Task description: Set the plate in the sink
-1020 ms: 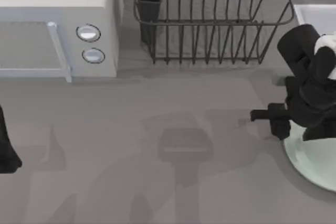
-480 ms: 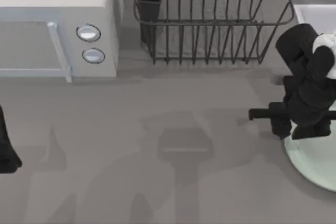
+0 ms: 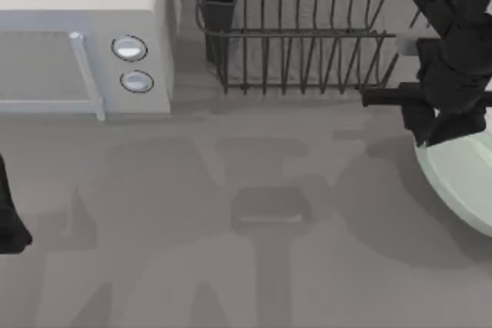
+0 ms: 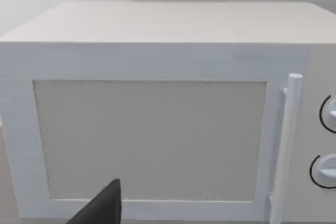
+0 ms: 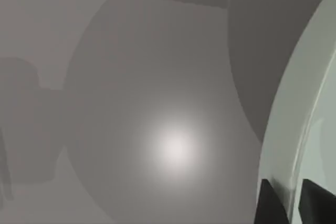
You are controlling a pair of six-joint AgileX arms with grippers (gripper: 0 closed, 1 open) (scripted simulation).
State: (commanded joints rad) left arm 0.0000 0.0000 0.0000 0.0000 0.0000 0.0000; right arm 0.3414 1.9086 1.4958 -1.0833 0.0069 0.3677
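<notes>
My right gripper is clenched on the plate's rim at the right edge of the top view. The plate is pale mint, glossy, shallow-rimmed. My left gripper sits parked at the left edge; I can't tell its state.

Nothing here can be read: the white box-shaped microwave and its two round dials carry no lettering.

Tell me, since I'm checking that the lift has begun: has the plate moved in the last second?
Yes. In the top view the plate, pinched at its rim by the right gripper, has shifted toward the dish rack, its near edge now farther from the picture's bottom.
</notes>
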